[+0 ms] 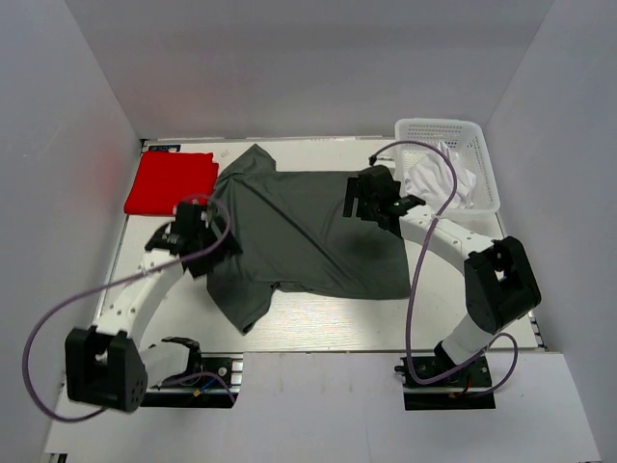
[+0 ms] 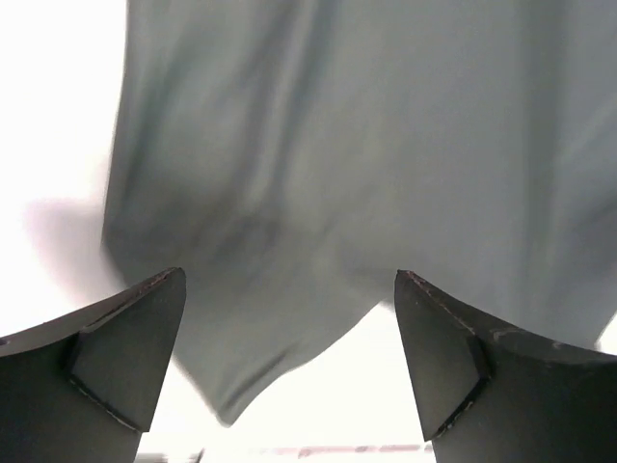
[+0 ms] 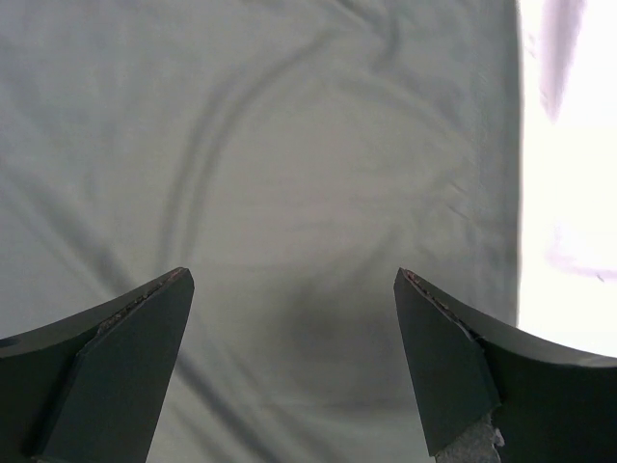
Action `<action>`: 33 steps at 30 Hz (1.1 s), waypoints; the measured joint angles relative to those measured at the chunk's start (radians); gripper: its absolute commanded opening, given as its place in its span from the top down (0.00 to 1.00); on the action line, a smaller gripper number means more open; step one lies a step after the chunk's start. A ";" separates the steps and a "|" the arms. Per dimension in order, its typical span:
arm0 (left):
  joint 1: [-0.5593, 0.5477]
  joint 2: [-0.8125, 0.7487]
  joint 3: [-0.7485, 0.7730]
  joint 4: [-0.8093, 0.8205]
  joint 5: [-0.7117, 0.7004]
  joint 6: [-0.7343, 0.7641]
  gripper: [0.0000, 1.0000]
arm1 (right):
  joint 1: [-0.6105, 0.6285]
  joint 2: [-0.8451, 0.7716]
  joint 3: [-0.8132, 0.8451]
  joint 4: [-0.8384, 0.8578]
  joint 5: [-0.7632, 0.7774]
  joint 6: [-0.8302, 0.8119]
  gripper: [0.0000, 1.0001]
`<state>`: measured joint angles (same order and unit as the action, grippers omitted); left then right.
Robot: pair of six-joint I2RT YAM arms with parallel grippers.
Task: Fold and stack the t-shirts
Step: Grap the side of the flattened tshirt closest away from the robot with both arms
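my left pincer point(image 1: 193, 228) stands with its fingers wide apart and nothing between them, low over the left edge of the dark grey t-shirt point(image 1: 304, 231). in the left wrist view a drooping tip of that cloth lies on the bright desk between the two dark fingertips point(image 2: 145, 318), blurred. my right pincer point(image 1: 372, 196) is just as wide apart and empty, hovering over the right part of the same shirt. its wrist view shows smooth grey cloth with a few soft creases under the fingers, and the shirt's straight edge off to the right with white desk past it.

the grey shirt lies spread flat across the middle of the desk point(image 1: 318, 326), one sleeve towards the far edge, the other towards the near edge. the red t-shirt point(image 1: 169, 183) lies folded flat at the far left corner, just beside the grey shirt's far sleeve; i cannot tell whether they touch. the white t-shirt point(image 1: 439, 178) sits crumpled inside the white lattice basket point(image 1: 488, 164) at the far right corner, near the right pincer.
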<state>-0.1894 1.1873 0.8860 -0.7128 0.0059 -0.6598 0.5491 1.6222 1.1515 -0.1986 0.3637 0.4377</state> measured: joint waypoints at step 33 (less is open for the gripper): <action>-0.154 -0.131 -0.454 -0.047 0.215 -0.232 1.00 | -0.079 -0.218 -0.191 -0.037 0.001 0.082 0.10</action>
<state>-0.3439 1.0565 0.4316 -0.7601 0.2211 -0.8913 0.4706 1.4040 0.9604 -0.2359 0.3645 0.5201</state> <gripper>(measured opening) 0.026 0.905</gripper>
